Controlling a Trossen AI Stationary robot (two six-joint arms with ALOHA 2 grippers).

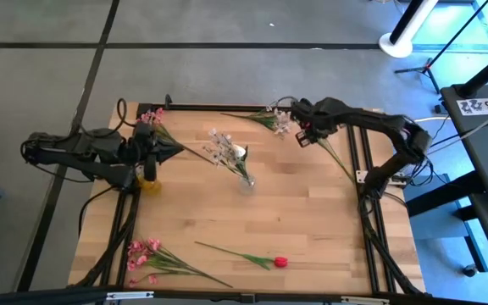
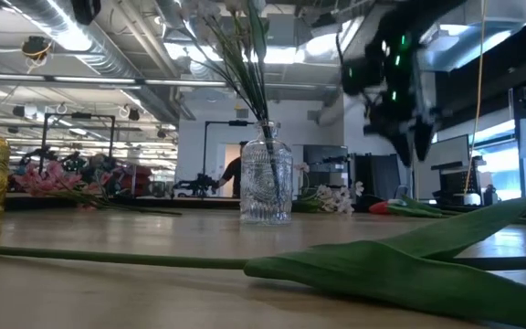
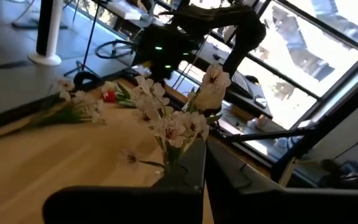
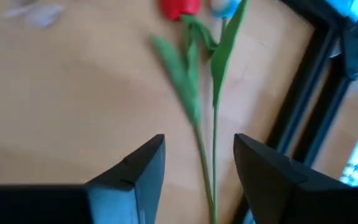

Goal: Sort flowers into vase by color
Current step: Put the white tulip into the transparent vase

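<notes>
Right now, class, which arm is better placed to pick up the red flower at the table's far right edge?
Right. Its open gripper hangs directly over that red flower, whose stem runs between the jaws; the left gripper sits across the table by the yellow vase.

A vase (image 1: 246, 180) holding a sprig bunch (image 1: 224, 149) is standing near the middle of the worktop (image 1: 312, 220), and a second vase (image 1: 149, 180) is standing toward the left edge, under the left tool (image 1: 155, 151). A spray (image 1: 152, 117) is lying at the far-left corner just behind that tool, while more stems (image 1: 271, 119) are lying along the far edge beside the right tool (image 1: 303, 134), which is hovering over two stems (image 4: 204, 93) near the right rail. Along the near edge, another spray (image 1: 146, 254) is lying at the left, with a rosebud stem (image 1: 248, 256) lying just to its right.
</notes>
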